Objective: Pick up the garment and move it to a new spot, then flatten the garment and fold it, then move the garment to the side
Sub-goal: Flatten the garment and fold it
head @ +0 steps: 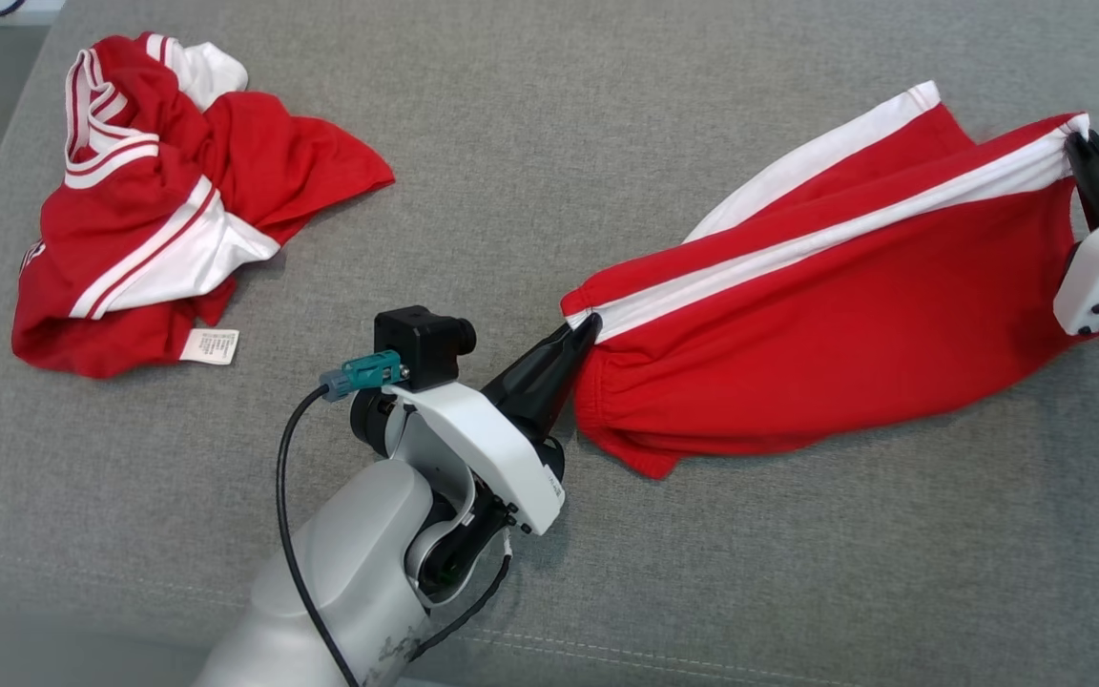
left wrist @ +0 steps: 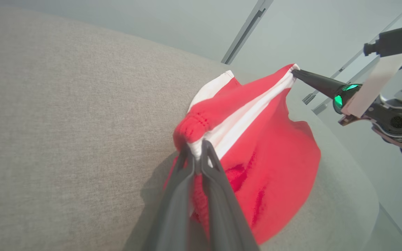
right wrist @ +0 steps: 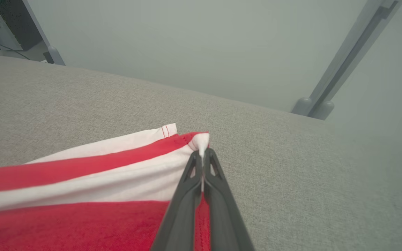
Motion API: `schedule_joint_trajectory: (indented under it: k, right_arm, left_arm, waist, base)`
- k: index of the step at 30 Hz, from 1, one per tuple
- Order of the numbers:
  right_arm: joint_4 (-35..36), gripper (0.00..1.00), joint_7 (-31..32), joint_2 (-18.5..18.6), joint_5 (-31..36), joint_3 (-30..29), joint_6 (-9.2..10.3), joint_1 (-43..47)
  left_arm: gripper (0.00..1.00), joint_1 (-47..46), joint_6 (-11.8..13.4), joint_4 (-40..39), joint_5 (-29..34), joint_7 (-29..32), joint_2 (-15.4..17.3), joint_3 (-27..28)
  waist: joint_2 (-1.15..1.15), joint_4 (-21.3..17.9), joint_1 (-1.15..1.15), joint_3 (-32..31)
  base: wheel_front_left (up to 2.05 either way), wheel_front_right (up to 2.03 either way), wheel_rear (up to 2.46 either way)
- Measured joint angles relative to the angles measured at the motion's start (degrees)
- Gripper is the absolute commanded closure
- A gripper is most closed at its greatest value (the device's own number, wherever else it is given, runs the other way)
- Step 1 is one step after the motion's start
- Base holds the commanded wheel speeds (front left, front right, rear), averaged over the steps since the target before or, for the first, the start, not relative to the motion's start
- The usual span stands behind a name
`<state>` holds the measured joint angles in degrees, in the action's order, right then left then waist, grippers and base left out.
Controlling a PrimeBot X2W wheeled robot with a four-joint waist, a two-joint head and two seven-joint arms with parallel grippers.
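The red garment (head: pixel 826 315), white stripes along its upper edge, stretches across the right half of the head view, pulled taut between my two grippers above the grey fabric surface (head: pixel 549 114). My left gripper (head: pixel 590 326), at centre frame, is pinched tight on the elastic corner of the cloth. My right gripper (head: pixel 1077 145), at the upper right edge, is clamped on the white hem corner at the far end. In the left wrist view the striped edge runs straight from one set of fingers to the other, while the red body sags below it and seems to touch the surface.

I judge the pick-up done and the move to a new spot about done, with the flattening under way. The cloth is spread along one edge but not yet laid flat. Folding and the final move to the side are left.

A second red-and-white garment (head: pixel 177 210) lies crumpled at upper left, well apart, its white label (head: pixel 209 345) showing.
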<state>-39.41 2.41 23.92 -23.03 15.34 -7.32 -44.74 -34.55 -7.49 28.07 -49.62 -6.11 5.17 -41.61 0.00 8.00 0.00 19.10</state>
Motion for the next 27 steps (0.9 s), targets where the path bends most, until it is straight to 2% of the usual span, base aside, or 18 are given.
schedule_joint_trajectory:
  k: [5,11,18,19,21,22,23,24,25,26,27]
  right_arm:
    - [-6.28,1.0,-0.94,0.76,-0.02,5.69,0.0,-6.78]
    - [-13.61,1.0,-3.55,1.63,-0.19,10.12,0.0,-13.7]
    - [-20.2,1.0,-5.88,1.27,-2.3,14.48,0.0,-17.69]
    - [-21.12,1.0,-5.98,1.24,-2.53,15.02,0.0,-18.1]
    - [-22.53,1.0,-6.48,1.22,-3.3,15.9,0.0,-18.74]
    - [-23.04,0.95,-6.57,1.18,-3.65,16.63,0.0,-19.0]
    - [-23.57,0.95,-6.62,1.04,-3.85,17.06,0.0,-19.3]
    - [-24.17,0.88,-7.08,0.91,-4.1,17.49,0.0,-19.59]
    - [-24.53,0.8,-7.31,0.87,-4.55,18.19,0.0,-19.73]
    - [-24.72,0.69,-7.82,0.76,-4.91,18.72,0.0,-19.8]
    - [-24.79,0.44,-8.45,0.63,-4.97,19.28,0.0,-19.9]
  left_arm:
    - [1.0,-2.65,0.0,4.19,-1.35,-0.55,-1.92,-1.01]
    - [1.0,-5.69,0.0,5.64,-4.08,-1.08,-2.9,-4.15]
    - [1.0,-8.07,0.0,7.11,-7.0,-2.25,-3.33,-7.24]
    - [0.98,-8.36,0.0,7.31,-7.23,-2.34,-3.42,-7.71]
    - [0.85,-8.75,0.0,7.67,-7.68,-2.76,-3.59,-8.78]
    - [0.8,-8.98,0.0,7.71,-8.18,-3.0,-3.6,-9.34]
    - [0.8,-9.28,0.0,7.79,-8.58,-3.09,-3.61,-9.78]
    - [0.69,-9.5,0.0,7.86,-8.96,-3.39,-3.61,-10.17]
    - [0.62,-9.59,0.0,7.97,-9.58,-3.81,-3.61,-10.62]
    - [0.38,-9.66,0.0,8.16,-10.06,-4.12,-3.6,-11.06]
    - [0.0,-9.73,0.0,8.49,-10.31,-4.52,-3.64,-11.29]
  waist:
    - [0.0,2.27,0.0,2.7]
    - [0.0,4.96,0.0,5.1]
    - [0.0,6.97,0.0,6.51]
    - [0.0,7.12,0.0,6.61]
    - [0.0,7.34,0.0,6.81]
    - [0.0,7.39,0.0,6.88]
    - [0.0,7.4,0.0,6.93]
    - [0.0,7.4,0.0,6.94]
    - [0.0,7.38,0.0,6.93]
    - [0.0,7.36,0.0,6.91]
    - [0.0,7.31,0.0,6.88]
  base:
    - [0.0,0.0,0.0]
    - [0.0,0.0,0.0]
    - [0.0,0.0,0.0]
    - [0.0,0.0,0.0]
    - [0.0,0.0,0.0]
    - [0.0,0.0,0.0]
    - [0.0,0.0,0.0]
    - [0.0,0.0,0.0]
    - [0.0,0.0,0.0]
    - [0.0,0.0,0.0]
    - [0.0,0.0,0.0]
